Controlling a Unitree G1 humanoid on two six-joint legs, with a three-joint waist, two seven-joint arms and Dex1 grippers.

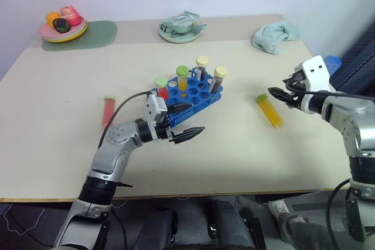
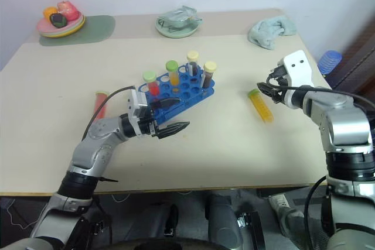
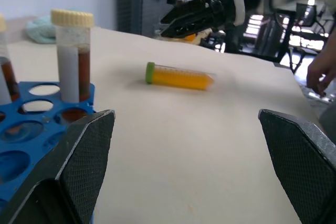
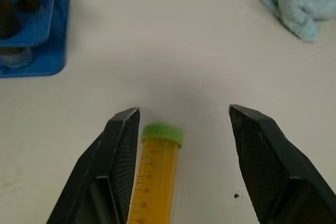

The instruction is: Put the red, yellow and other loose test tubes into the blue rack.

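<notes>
Both hands open — right hand [image 4: 184, 124] over the yellow tube [image 4: 155, 177] (lying flat), left hand [image 1: 187, 119] beside the blue rack [image 1: 196, 95].

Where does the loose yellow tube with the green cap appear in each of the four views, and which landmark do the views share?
Left eye view: yellow tube lies on the table at right, near the right gripper.
Right eye view: at right, right of the blue rack.
Left wrist view: upper middle, lying flat.
Right wrist view: bottom, between the open fingers.
Shared landmark: the blue rack.
</notes>
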